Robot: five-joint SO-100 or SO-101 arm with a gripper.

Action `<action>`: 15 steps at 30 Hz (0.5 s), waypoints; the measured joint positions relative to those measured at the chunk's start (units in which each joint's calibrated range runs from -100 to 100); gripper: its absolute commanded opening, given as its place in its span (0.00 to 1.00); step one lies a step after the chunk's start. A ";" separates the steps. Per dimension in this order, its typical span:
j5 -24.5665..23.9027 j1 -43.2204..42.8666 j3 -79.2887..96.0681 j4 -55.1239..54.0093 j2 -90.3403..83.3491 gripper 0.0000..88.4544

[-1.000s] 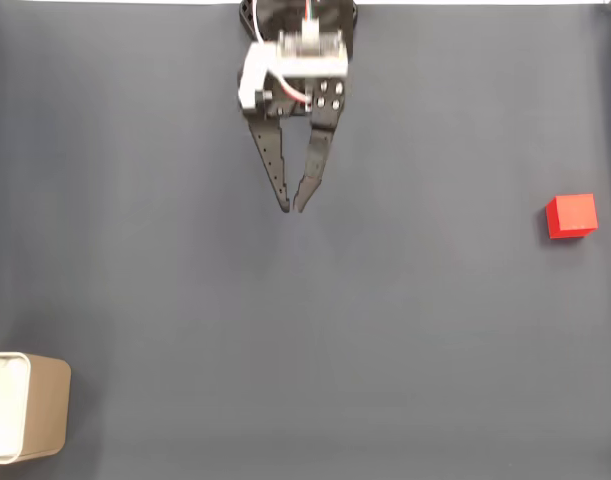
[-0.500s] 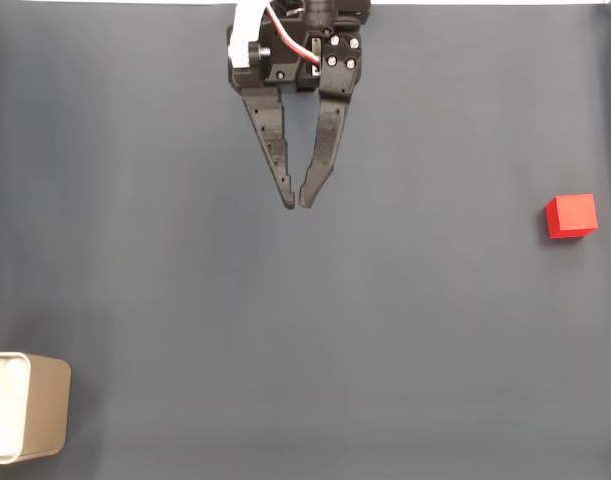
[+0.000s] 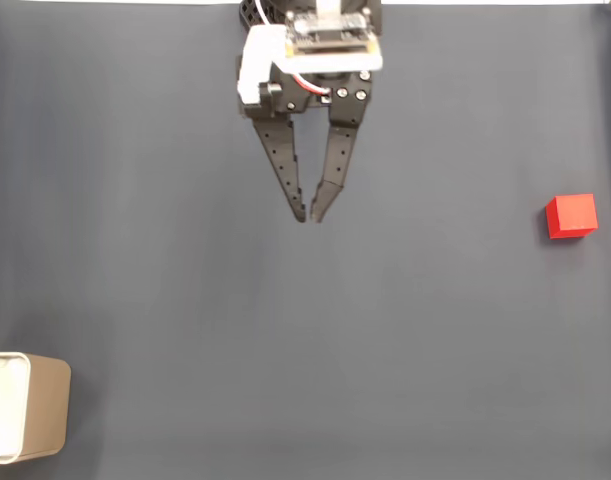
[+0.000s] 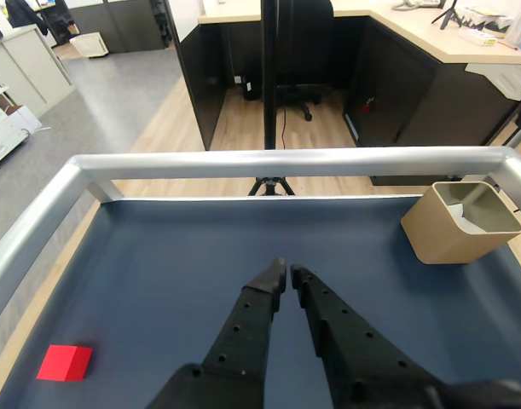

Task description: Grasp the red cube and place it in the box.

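The claw (image 3: 308, 216) hangs over the upper middle of the bench (image 3: 315, 350), a flat dark blue-grey surface, with its two black fingers nearly pressed together, the tips a hair apart and holding nothing; the wrist view shows the same narrow slit between the tips (image 4: 286, 274). The red cube (image 3: 571, 216) sits on the bench well apart from the claw, far off to the right in the fixed view and about level with the fingertips; in the wrist view it lies low on the left (image 4: 65, 362), beside and behind the tips. The box (image 3: 27, 406), tan outside and pale inside, stands at the lower left edge of the fixed view, well apart from the claw on the side opposite the cube; in the wrist view it stands ahead and to the right (image 4: 461, 221), near the bench's far corner, open side up. Between the claw and the cube, and between the claw and the box, the bench surface lies bare. A silver metal rail (image 4: 286, 162) runs along the bench's far edge ahead of the claw and turns down both sides in the wrist view. Beyond the rail stand a black tripod foot (image 4: 271, 184), a dark upright post (image 4: 269, 77), a black office chair (image 4: 303, 60), dark desks with pale tops and a wooden floor (image 4: 234, 128).
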 measured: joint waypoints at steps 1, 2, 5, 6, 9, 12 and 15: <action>0.00 -0.37 -0.72 0.48 0.69 0.00; 0.00 -0.89 -1.45 0.88 1.39 0.00; 0.49 -2.45 -2.44 1.19 2.52 0.00; 0.63 -3.04 -2.62 1.27 2.61 0.00; 0.98 -4.97 -3.25 1.35 3.21 0.00; 1.27 -7.05 -4.43 2.07 4.08 0.00; 1.47 -9.50 -5.42 2.94 4.86 0.00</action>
